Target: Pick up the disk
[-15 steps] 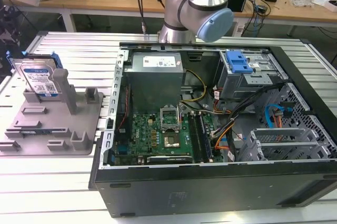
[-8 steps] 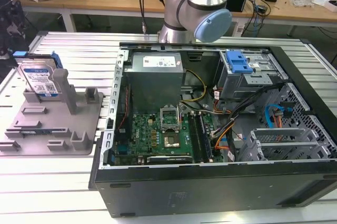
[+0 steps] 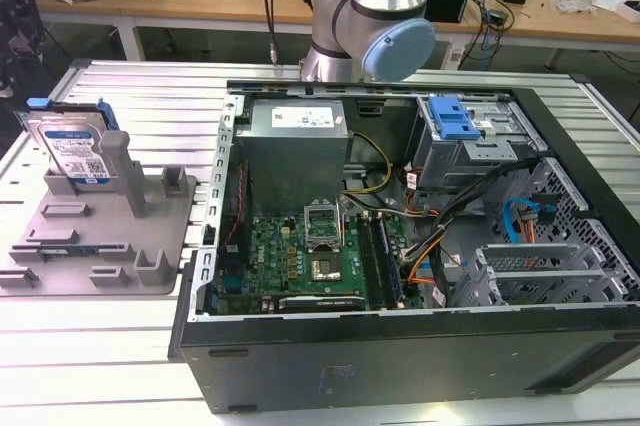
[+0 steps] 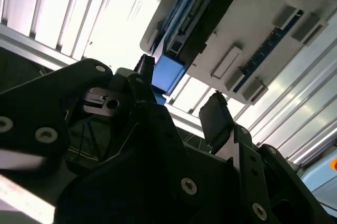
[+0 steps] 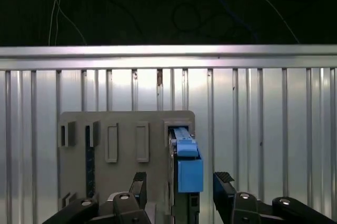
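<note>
Standing on edge in the grey holder (image 3: 112, 246), the disk (image 3: 72, 151) sits at the exterior view's left on the slatted metal table (image 3: 150, 96). Label faces outward. It is well apart from the open computer case (image 3: 400, 346). Arm (image 3: 365, 16) rises behind the case. In the first wrist view the gripper (image 5: 180, 186) shows jaws spread, black fingers (image 5: 224, 184) either side of the disk's blue upper edge, neither touching it.
</note>
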Motion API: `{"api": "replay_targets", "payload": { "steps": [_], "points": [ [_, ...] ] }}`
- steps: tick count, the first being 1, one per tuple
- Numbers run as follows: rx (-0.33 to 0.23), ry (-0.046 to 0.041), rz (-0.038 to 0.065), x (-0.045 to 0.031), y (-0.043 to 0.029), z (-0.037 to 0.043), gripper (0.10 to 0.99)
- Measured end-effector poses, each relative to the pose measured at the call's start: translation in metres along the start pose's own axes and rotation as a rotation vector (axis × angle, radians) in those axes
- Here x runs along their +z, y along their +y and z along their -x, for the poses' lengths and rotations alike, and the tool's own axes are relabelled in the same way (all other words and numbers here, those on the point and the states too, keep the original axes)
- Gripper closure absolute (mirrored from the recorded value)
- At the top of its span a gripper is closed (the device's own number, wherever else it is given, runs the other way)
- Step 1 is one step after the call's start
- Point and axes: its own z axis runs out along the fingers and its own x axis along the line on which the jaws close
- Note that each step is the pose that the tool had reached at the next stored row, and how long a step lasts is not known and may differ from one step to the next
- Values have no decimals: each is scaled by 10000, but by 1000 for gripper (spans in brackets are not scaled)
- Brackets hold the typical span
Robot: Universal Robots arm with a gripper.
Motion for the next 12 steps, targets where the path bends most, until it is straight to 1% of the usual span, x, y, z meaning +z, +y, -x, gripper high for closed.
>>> {"api": "replay_targets", "payload": {
  "steps": [6, 9, 12],
  "points": [
    [-79, 9, 2, 12, 10, 0, 467],
    [-79, 8, 2, 21, 10, 14, 467],
    [-81, 10, 4, 54, 9, 26, 467]
  ]
}}
